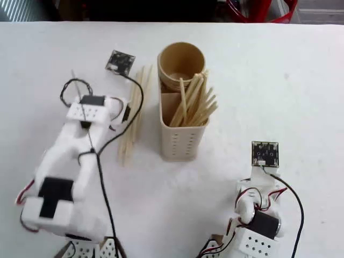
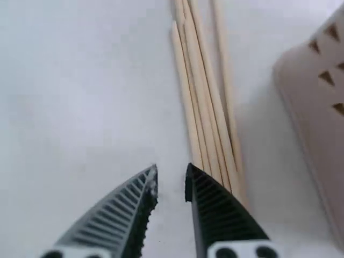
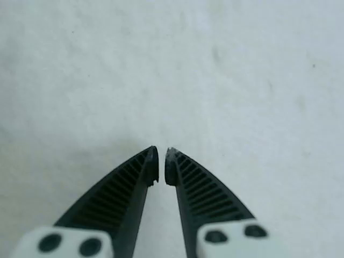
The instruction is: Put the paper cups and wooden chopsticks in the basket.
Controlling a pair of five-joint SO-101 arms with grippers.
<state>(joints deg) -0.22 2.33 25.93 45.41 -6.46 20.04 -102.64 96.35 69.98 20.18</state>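
**Loose chopsticks beside the left pincer, basket part filled**

White table [image 1: 290, 75] spreads across the whole scene. On its left side stands the left arm [image 1: 70, 161], the biggest thing on it, stretched toward the far side. The right arm [image 1: 258, 220] sits folded at the near right, well apart from everything else.

Near the middle stands the beige basket [image 1: 183, 141], upright, with small holes in its wall and two compartments. The far compartment holds a tan paper cup [image 1: 180, 64], open mouth up. The near compartment holds a bundle of wooden chopsticks [image 1: 196, 102] leaning to the right.

Just left of the basket a handful of loose chopsticks [image 2: 201, 107] lies flat on the table, pale and thin, side by side and running near to far. The left pincer [image 2: 172, 180] hovers beside their middle, parted by a narrow gap with nothing between its fingers; one finger overlaps the sticks partway along.

The right pincer [image 3: 161, 166] points at bare table, tips almost touching, holding nothing.
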